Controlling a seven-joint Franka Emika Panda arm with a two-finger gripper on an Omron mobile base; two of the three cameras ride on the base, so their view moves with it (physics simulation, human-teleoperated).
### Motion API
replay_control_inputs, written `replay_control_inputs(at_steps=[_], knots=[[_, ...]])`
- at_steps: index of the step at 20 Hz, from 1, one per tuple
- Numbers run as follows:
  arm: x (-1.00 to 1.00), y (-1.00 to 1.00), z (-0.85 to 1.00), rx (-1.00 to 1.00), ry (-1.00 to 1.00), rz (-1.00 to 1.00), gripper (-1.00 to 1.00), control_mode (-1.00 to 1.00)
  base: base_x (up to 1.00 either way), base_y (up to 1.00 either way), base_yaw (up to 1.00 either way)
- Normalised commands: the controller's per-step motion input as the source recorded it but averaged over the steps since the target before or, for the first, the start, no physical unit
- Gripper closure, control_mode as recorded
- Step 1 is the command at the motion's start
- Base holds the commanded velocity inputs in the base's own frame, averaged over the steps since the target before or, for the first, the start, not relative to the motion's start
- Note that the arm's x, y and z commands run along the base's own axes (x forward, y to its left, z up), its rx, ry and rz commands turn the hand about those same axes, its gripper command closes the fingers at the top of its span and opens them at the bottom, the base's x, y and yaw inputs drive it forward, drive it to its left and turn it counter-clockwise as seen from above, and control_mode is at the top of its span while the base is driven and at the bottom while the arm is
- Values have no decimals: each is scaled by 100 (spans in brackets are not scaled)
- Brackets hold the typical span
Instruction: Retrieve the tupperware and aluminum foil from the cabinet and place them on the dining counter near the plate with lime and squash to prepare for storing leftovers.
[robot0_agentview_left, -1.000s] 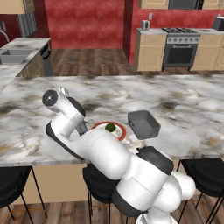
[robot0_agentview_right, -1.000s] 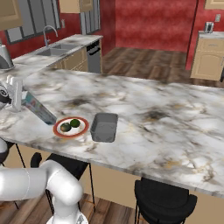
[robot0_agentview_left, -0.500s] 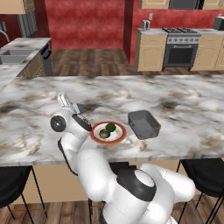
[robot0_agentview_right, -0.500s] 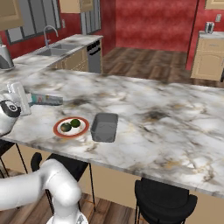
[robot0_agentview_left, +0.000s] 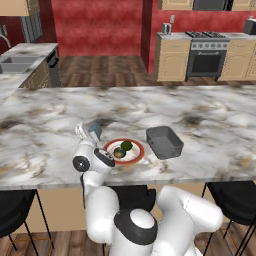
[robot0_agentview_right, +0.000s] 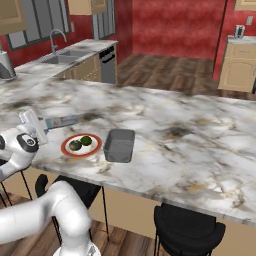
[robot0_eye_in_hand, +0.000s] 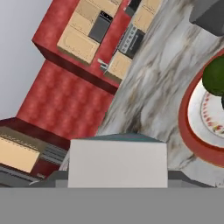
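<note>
Two foods on plate (robot0_agentview_left: 135, 155) | tupperware (robot0_agentview_left: 164, 142) empty, beside it

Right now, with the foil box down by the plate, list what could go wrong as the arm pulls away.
1. The gripper sits right at the end of the aluminum foil, so a sideways retreat could drag the carton along the dining counter.
2. The foil lies close beside the plate; a nudge might push it into the rim.
3. The plate and the tupperware sit near the counter's front edge.
</note>
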Motion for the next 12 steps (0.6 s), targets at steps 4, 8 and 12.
replay_control_inputs(at_steps=[4,8,12], knots=[[6,15,-65,-1,15,0,-100,-100,0,0,0],[-29,20,-3,-3,13,3,-100,-100,0,0,0],[-68,5,14,-5,8,5,-100,-100,0,0,0]])
